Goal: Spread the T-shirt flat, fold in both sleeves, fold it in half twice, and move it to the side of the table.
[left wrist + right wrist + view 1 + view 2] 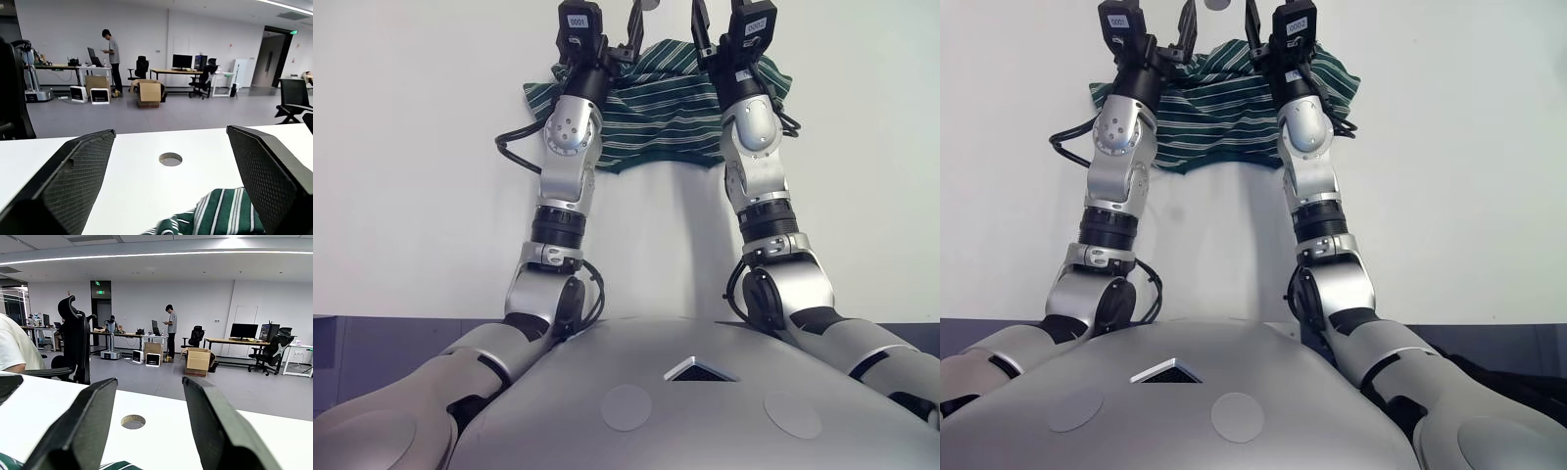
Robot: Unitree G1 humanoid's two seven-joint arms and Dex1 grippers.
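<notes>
The T-shirt [656, 108] is green with thin white stripes and lies crumpled in a heap on the far part of the white table [431, 147]. Both arms stretch forward over it. My left gripper [623, 37] hovers over the heap's far left part, open, its fingers [73, 181] wide apart, with striped cloth [220, 215] low between them. Over the far right part, my right gripper [713, 34] is open too, and nothing sits between its fingers [78, 431]. A little cloth [115, 465] shows below it. The arms hide parts of the shirt.
A round cable hole [170, 159] sits in the table just beyond the shirt, near the far edge. Past that edge stand a black office chair [76, 342] and other office furniture. Bare white tabletop lies to both sides of the shirt and in front of it.
</notes>
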